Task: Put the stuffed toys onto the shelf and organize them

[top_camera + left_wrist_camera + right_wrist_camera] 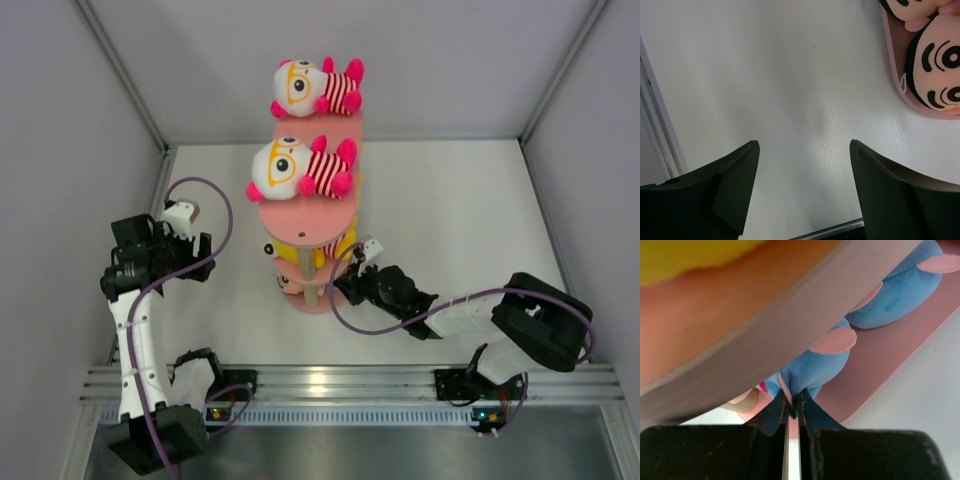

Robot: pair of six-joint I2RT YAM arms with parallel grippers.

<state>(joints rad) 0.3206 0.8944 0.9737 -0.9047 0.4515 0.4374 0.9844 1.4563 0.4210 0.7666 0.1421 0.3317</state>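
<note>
A blue plush toy (815, 372) with pink patches lay on the bottom tier of the shelf (300, 215), under a tier carrying a yellow toy (346, 242). The shelf stood mid-worktop (450, 220), between the left and right edges. Two striped dolls (305, 168) lay on the top tier, and black-haired dolls (935, 65) sat at the bottom tier's left end. The right gripper (792, 401) had its jaws almost together, pinching only a thin fold of the blue toy. So slim a hold would probably slip, or a pull might drag the toy over the tier's lip. The wrist might also knock the tier overhead. The right arm reached low from the near-right corner, forearm stretched toward the shelf. The left gripper (804, 145) hung wide open and empty near the left edge, its arm folded upright.
</note>
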